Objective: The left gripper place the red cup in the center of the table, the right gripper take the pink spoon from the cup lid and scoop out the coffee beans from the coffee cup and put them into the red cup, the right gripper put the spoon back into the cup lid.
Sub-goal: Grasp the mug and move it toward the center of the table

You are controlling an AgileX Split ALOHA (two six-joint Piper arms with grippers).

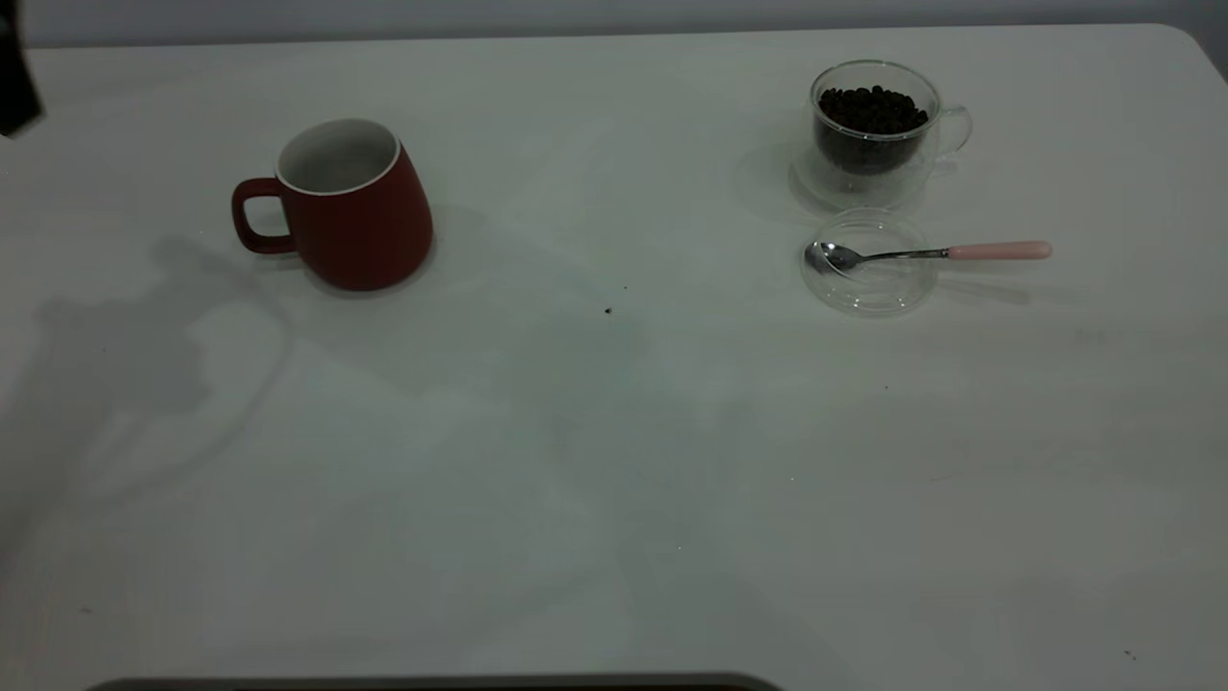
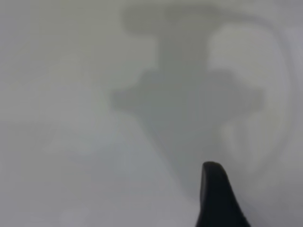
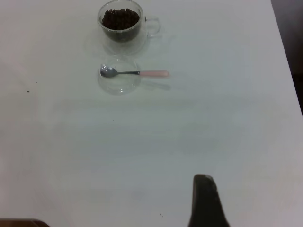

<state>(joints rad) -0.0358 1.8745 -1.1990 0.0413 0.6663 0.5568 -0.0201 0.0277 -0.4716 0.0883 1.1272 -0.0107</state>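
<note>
The red cup (image 1: 336, 206) stands upright at the left of the table (image 1: 595, 461), its handle pointing left. At the far right stands the coffee cup (image 1: 873, 125), holding coffee beans (image 1: 871, 107). In front of it lies the cup lid (image 1: 868, 264), and the pink spoon (image 1: 931, 253) rests with its bowl in the lid and its handle sticking out to the right. The right wrist view shows the coffee cup (image 3: 120, 26), lid (image 3: 119, 78) and spoon (image 3: 137, 73) far from my right gripper (image 3: 203, 198). My left gripper (image 2: 213, 194) hangs over bare table above its own shadow.
A black part of the left arm (image 1: 14, 77) shows at the far left edge. A few dark specks (image 1: 608, 310) lie near the table's middle. The table's right edge (image 3: 284, 61) is near the coffee cup. A dark strip (image 1: 432, 683) runs along the near edge.
</note>
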